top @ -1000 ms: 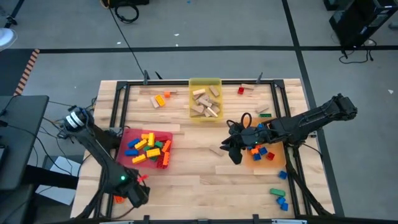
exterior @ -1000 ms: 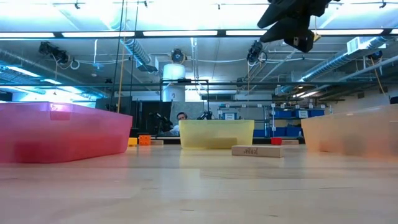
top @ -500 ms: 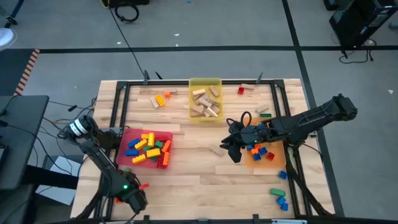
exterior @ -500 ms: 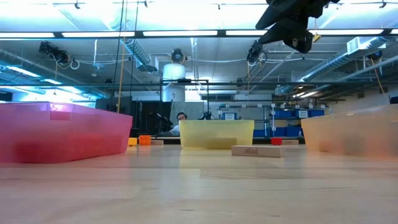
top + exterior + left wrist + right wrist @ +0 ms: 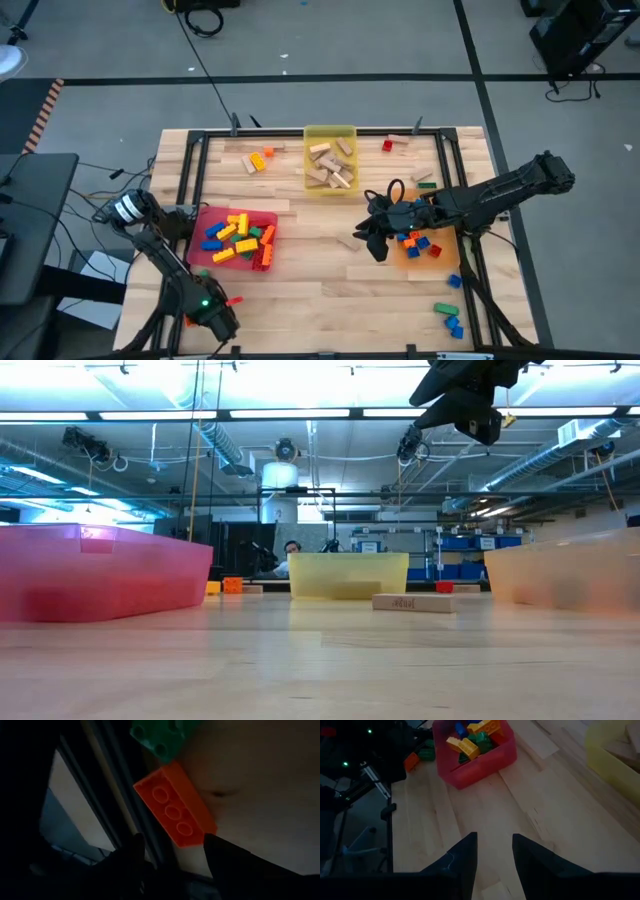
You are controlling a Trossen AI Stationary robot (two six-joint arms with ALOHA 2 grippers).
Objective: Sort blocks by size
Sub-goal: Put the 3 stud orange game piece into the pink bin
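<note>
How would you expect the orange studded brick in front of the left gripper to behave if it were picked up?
The orange brick looks like rigid moulded plastic, so it should stay stiff. Its flat, parallel long sides suggest a stable pinch, though the smooth surface might slip. It lies flat beside a green brick and is boxy, so rolling seems unlikely. The left gripper hovers just short of it.

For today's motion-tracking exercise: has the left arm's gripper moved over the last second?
Yes. In the high view, the left gripper has slid slightly along the table's near edge, away from the red tray toward the left corner.
</note>
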